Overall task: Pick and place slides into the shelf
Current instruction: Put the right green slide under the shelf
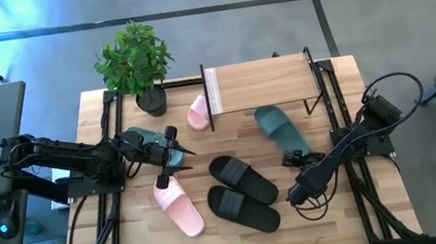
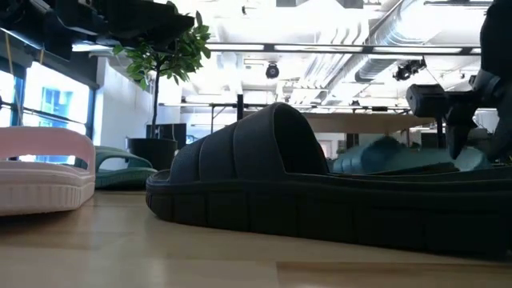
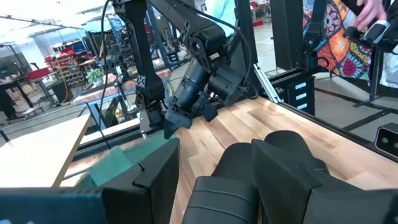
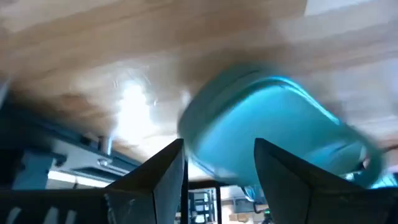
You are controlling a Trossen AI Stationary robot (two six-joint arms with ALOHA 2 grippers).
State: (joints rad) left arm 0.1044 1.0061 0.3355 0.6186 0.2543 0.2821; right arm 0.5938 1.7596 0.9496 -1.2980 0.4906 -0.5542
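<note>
The shelf (image 1: 260, 81) stands at the table's far middle. A teal slide (image 1: 281, 128) lies sole down in front of its right part. My right gripper (image 1: 293, 161) slants down at that slide's near end, open, the slide (image 4: 273, 118) showing between and beyond its fingers; in the left wrist view its tips (image 3: 169, 127) stand just above the teal slide (image 3: 121, 163). My left gripper (image 1: 189, 159) hangs level and open above the table's left half, over another teal slide (image 1: 144, 138), which rests on the table. It holds nothing.
Two black slides (image 1: 242, 179) (image 1: 242, 207) lie side by side mid-table. One pink slide (image 1: 179, 207) lies near the front left, another (image 1: 197, 112) against the shelf's left legs. A potted plant (image 1: 138, 60) stands at the far left. A person's hand (image 3: 373, 15) shows beyond the table.
</note>
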